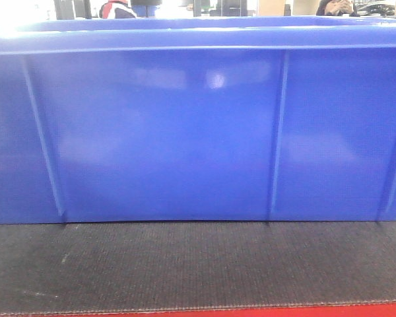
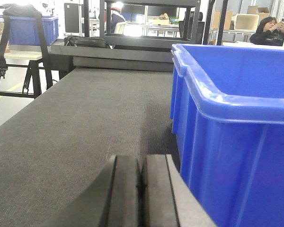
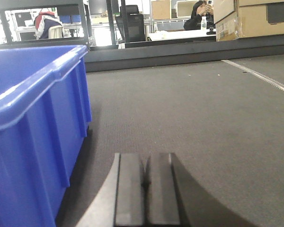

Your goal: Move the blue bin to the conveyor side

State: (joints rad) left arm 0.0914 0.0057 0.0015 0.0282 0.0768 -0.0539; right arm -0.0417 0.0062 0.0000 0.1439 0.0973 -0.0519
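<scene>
The left gripper (image 2: 141, 189) and right gripper (image 3: 146, 189) lay low over the conveyor (image 1: 185, 264), jaws pressed together, flanking the blue bin's (image 1: 185, 132) ends. The bin stood upright on the belt, long axis crosswise to the front view.

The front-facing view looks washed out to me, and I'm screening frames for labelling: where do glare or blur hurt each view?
Front-facing view: pale reflections on the large glossy blue plastic bin, blown-out top-left corner. Left wrist view: overexposed background windows, shut left gripper blurred up close. Right wrist view: bright background, right gripper soft, dark grey textured conveyor belt evenly lit.
</scene>
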